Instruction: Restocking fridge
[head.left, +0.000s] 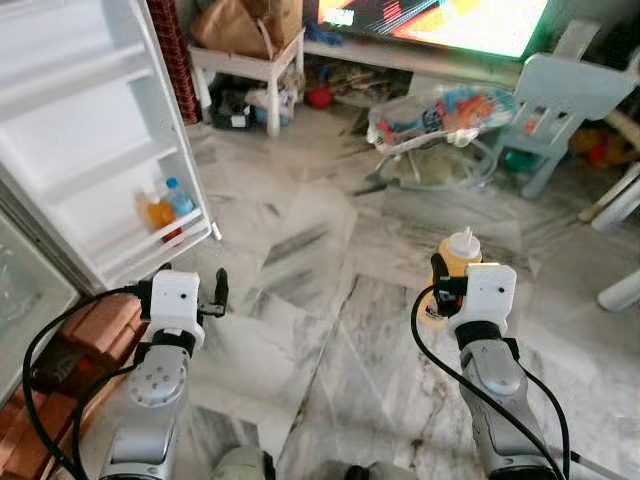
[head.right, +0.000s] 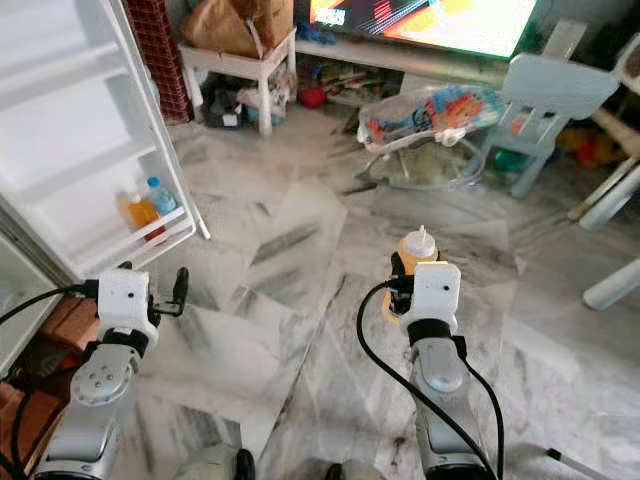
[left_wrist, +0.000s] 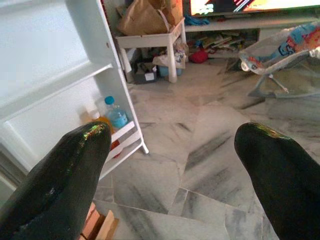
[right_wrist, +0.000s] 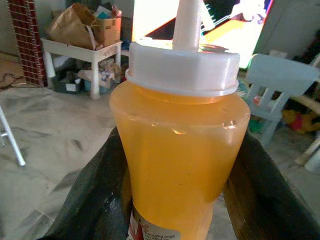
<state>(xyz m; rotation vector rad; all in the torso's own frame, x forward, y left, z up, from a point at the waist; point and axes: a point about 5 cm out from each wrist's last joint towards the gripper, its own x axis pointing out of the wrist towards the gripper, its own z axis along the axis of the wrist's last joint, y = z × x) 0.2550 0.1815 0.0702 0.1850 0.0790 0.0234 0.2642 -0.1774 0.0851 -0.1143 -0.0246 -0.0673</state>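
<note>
- At 9–10 o'clock of the head view we note the open fridge door (head.left: 90, 130), white, its shelves facing the room.
- Lowest door shelf (head.left: 160, 240) holds small bottles (head.left: 165, 208): one blue-capped, one orange.
- Bricks (head.left: 95, 325) lie on the floor at 8 o'clock, below the door.
- Left gripper (head.left: 213, 297), at 7 o'clock, hangs over the marble floor (head.left: 320, 300); fingers (left_wrist: 60, 180) spread wide, nothing between them.
- Right gripper (head.left: 447, 290), at 4 o'clock, is pinching a yellow squeeze bottle (right_wrist: 180, 150), upright, white nozzle cap up, fingers pressed to both its sides.
- At 12–2 o'clock, close together: a lit TV (head.left: 440, 20), a baby bouncer (head.left: 440, 125), a pale chair (head.left: 560, 100).
</note>
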